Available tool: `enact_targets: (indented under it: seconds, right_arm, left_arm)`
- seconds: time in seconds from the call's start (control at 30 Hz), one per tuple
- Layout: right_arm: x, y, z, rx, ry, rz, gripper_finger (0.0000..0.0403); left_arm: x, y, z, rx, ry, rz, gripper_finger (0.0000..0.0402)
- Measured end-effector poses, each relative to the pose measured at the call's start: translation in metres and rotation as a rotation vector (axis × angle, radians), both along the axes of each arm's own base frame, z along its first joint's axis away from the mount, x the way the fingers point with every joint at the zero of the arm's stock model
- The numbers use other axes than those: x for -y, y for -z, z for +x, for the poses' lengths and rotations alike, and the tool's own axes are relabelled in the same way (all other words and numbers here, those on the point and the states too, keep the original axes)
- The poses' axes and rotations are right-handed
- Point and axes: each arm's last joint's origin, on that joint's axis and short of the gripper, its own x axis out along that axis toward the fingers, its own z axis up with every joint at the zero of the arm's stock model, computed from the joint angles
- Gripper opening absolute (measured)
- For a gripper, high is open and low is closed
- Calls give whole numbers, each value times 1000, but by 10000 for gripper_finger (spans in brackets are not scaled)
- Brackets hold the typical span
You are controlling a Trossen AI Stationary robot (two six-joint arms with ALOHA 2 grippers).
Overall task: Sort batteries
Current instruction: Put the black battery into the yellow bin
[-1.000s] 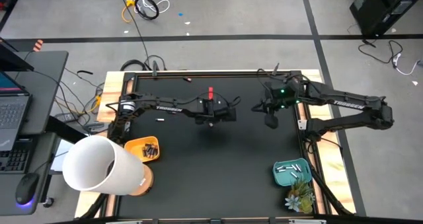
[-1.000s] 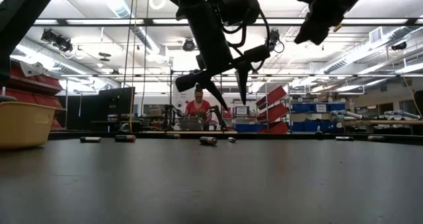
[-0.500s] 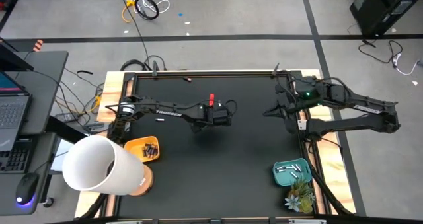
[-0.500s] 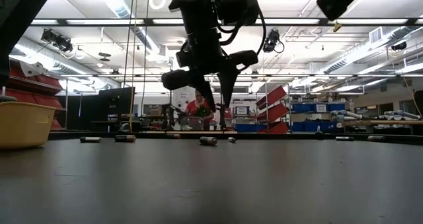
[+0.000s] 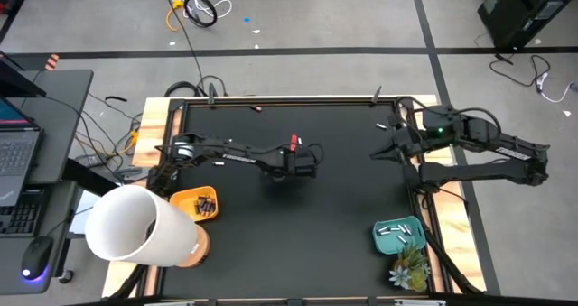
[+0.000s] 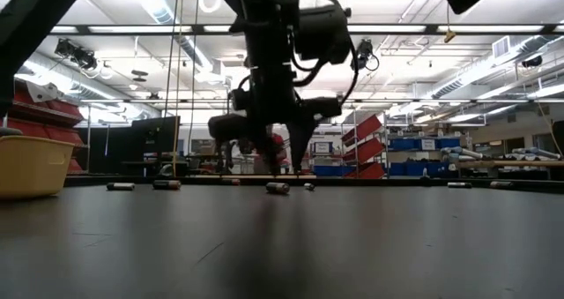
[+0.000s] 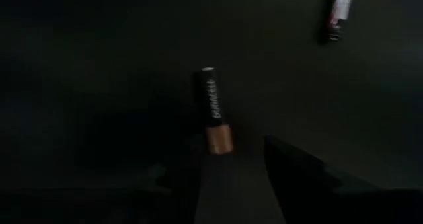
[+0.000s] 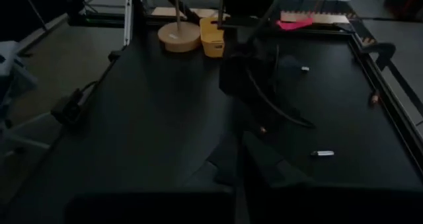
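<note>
You see two dark, slim arms built of jointed segments, each lettered in white along its forearm. The left arm [image 5: 226,153] carries a red tag at its wrist and looping black cables. The right arm [image 5: 492,148] shows a green light near its wrist.

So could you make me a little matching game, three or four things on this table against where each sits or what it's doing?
Things:
1. yellow bin
2. teal tray
3. left tool
4. right tool

States:
a. shut, at the table's right edge
b. open over a dark copper-ended battery
c. holds dark batteries, table's left side
d. holds pale batteries, beside a small plant

Pairs: 1-c, 2-d, 3-b, 4-a
</note>
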Motion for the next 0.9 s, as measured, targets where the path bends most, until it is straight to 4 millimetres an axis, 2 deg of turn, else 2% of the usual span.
enact_targets:
  seconds: [0.27,0.43,0.63,0.73,0.87,0.9]
  right_arm:
    - [0,3,1,-22,2,4,4]
    - [1,18,4,-74,1,16,6]
    - [1,23,4,-82,-1,19,1]
    - [0,21,2,-60,-1,14,1]
    - [0,18,0,-26,1,9,1]
    - [0,17,0,-19,1,8,1]
  left_arm:
    - [-4,14,-1,-55,-30,8,180]
    - [-12,25,1,-81,-21,-30,179]
    - [-14,26,0,-107,-2,-41,171]
    - [-15,27,-2,-148,52,-61,144]
    - [-15,27,-3,-173,110,-76,55]
    - [-15,27,-3,-175,118,-74,48]
